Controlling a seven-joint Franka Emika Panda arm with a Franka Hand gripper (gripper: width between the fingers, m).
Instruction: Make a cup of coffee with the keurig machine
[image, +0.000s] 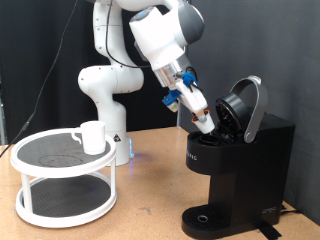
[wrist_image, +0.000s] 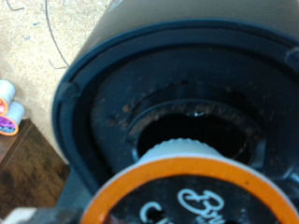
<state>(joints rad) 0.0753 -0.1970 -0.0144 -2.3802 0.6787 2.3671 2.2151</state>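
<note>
The keurig machine (image: 238, 170) stands at the exterior view's right, black and boxy, with its rounded lid (image: 248, 103) swung open. My gripper (image: 206, 122) is just above the open top and is shut on a small pod (image: 208, 127). In the wrist view the pod (wrist_image: 187, 191) shows an orange rim and a dark lettered top, just in front of the round pod chamber (wrist_image: 192, 131). The cup (image: 92, 136), a small white mug, sits on the upper tier of the white round tray stand (image: 60, 185) at the exterior view's left, far from the gripper.
The robot's white base (image: 105, 100) stands behind the tray stand. The machine's round drip tray (image: 205, 220) has nothing on it. Small coloured objects (wrist_image: 7, 107) lie on the wooden table beside the machine. A black curtain hangs behind.
</note>
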